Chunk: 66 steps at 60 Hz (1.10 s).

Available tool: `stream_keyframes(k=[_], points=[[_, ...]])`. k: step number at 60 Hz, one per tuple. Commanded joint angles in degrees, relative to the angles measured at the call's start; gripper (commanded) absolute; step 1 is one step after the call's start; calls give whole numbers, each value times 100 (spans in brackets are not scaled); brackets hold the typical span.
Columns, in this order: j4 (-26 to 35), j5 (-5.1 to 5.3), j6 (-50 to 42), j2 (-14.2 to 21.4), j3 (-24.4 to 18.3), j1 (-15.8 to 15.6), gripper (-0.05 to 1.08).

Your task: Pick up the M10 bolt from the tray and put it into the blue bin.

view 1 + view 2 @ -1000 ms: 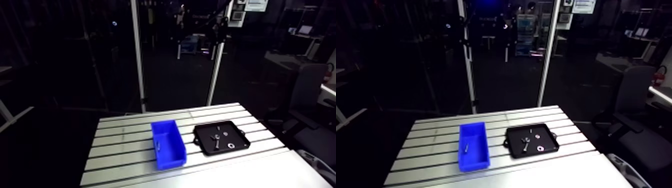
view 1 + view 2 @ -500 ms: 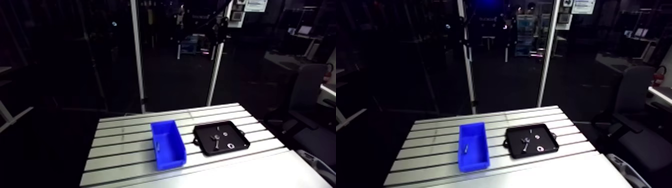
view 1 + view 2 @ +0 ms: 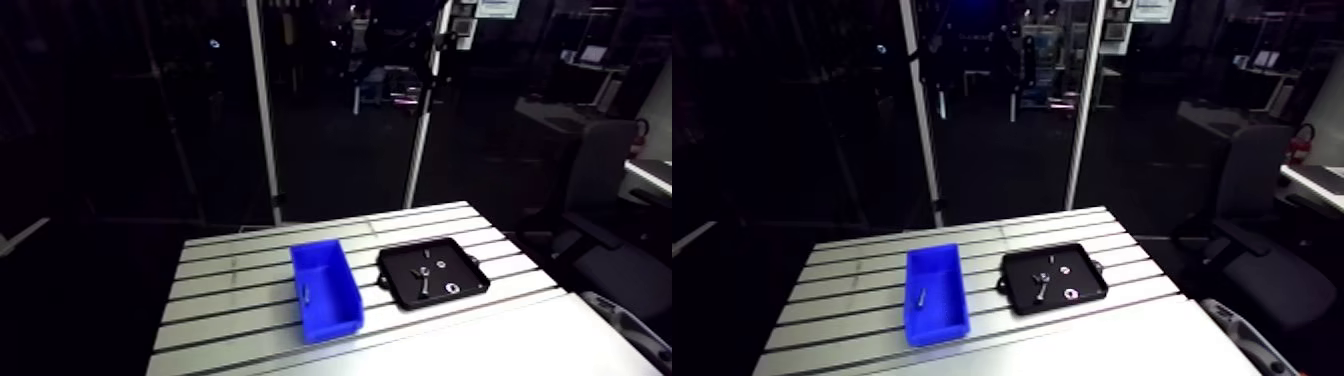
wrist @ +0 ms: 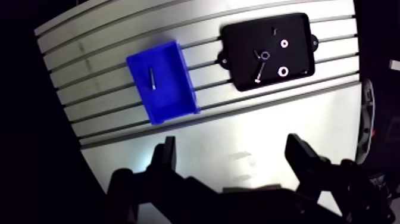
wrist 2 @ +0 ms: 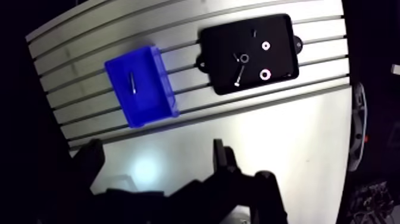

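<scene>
Bolt (image 4: pixel 152 78) in blue bin (image 4: pixel 174 92), as before.

No legible text, no readable labels

The table (image 4: pixel 238 137) is bare aluminium, silvery and matt, and its grooved top throws back a soft white glare. The blue bin (image 4: pixel 172 95) looks like smooth moulded plastic with a slight sheen on its walls. At 3 o'clock from it in the arm view, the tray (image 4: pixel 297 33) is black and dull, plastic by the look. Its 2 washers (image 4: pixel 283 71) gleam like bare metal. The bolt on the tray (image 4: pixel 259 72) and the bolt in the bin (image 4: pixel 152 77) are duller grey metal. The fingers (image 4: pixel 168 156) of the gripper (image 4: pixel 234 158) are matt black.
</scene>
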<state>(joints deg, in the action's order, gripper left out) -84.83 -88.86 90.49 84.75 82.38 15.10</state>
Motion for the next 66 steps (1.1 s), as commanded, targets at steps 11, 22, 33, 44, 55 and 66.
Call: stream_keyframes(k=[11, 22, 33, 44, 55, 66], points=[[-127, 32, -552, -164, 214, 453, 1], [-579, 32, -608, -189, 514, 596, 1], [-829, 32, -608, -209, 682, 745, 1], [-1120, 32, -617, -291, 865, 814, 1], [-1545, 32, -616, -332, 1187, 881, 1], [-1870, -21, -616, -391, 1446, 889, 1]])
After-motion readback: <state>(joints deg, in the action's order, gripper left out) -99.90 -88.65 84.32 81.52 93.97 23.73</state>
